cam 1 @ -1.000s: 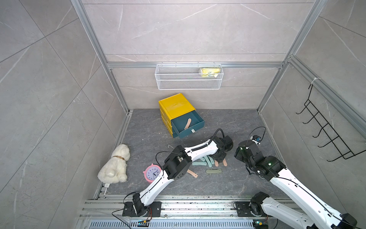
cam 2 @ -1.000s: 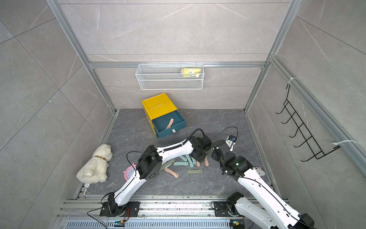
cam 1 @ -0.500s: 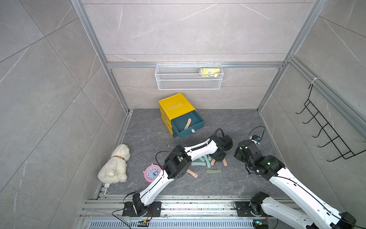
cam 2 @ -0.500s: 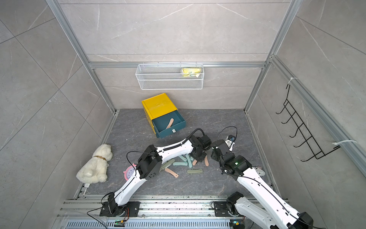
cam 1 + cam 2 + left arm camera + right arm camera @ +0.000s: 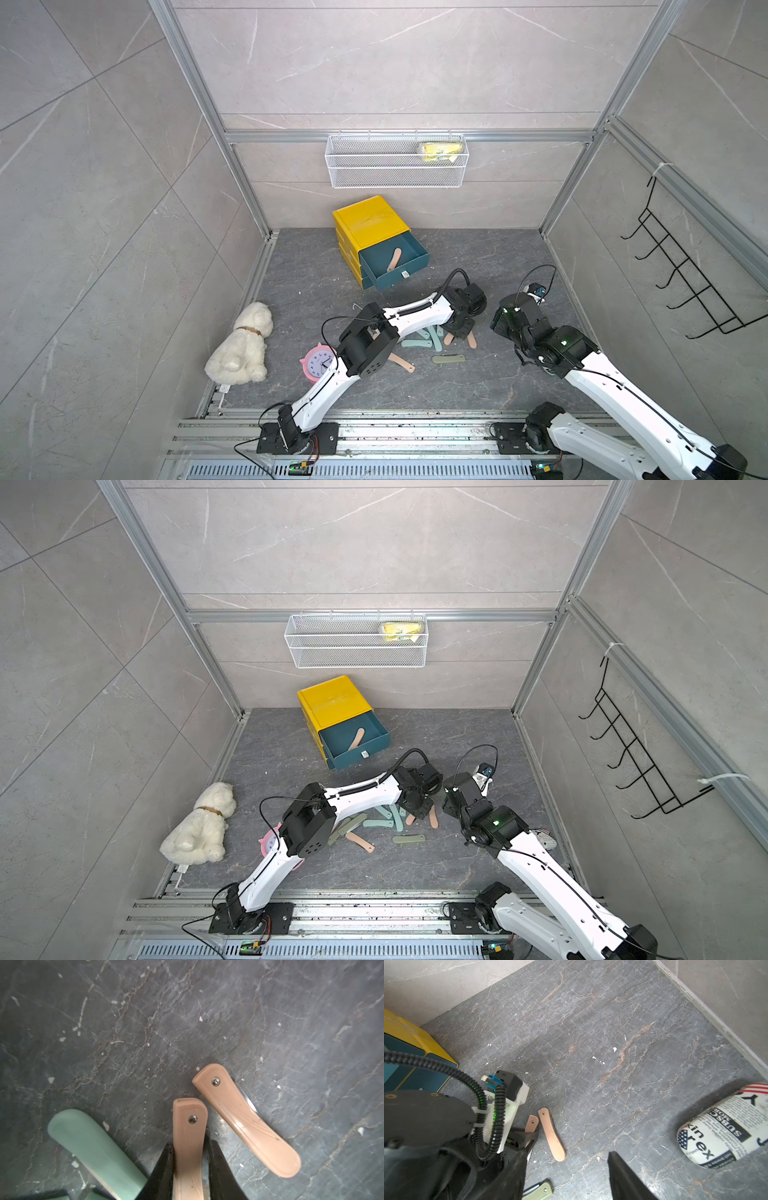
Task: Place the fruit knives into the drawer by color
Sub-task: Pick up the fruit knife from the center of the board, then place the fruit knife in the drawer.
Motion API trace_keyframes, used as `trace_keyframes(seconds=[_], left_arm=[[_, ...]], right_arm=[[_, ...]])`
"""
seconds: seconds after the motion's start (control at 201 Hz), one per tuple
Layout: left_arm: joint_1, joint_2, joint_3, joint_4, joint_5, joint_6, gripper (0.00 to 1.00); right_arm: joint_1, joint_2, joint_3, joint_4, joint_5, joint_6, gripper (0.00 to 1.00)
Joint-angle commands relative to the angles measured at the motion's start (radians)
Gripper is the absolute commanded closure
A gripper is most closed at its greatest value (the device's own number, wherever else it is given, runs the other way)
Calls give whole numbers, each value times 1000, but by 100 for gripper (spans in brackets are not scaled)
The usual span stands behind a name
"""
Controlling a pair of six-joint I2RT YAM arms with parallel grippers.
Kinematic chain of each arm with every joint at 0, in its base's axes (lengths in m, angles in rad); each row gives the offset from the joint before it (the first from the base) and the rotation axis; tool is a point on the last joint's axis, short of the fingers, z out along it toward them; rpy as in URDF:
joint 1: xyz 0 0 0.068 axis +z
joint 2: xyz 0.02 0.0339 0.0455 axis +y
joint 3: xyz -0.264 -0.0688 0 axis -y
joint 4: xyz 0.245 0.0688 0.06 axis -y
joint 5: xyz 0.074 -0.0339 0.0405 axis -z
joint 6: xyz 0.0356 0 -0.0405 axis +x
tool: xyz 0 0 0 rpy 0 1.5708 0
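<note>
Found the left gripper (image 5: 191,1142) drawn in since a second before, clamped on a salmon pink knife (image 5: 185,1109) down at the dark floor (image 5: 207,1022). Saw a second pink knife (image 5: 247,1124) just beside it (metal blade edge showing along one side) and a teal knife (image 5: 93,1147) near. Noted the right gripper (image 5: 568,1153) spread, holding nothing. Counted one pink piece (image 5: 394,259) inside the open top drawer (image 5: 388,282); spotted other fruit knives (image 5: 376,823) scattered under the left arm.

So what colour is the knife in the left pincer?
Salmon pink. The knife shows best in the left wrist view, clamped in the left pincer.
</note>
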Motion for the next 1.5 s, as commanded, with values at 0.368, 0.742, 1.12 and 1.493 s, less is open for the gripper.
trace_keyframes(seconds=[0.368,0.742,1.12,1.493], left_arm=[[3,-162,-34,30,3,22,89],[5,-231,-34,15,-23,42,89],[8,-330,-34,-15,-71,60,90],[47,-493,-22,-52,-127,82,90]], right_arm=[[-5,13,25,-5,-2,10,36],[-6,8,55,-20,9,5,36],[-9,8,82,-29,5,2,36],[-9,16,87,-25,-5,4,36]])
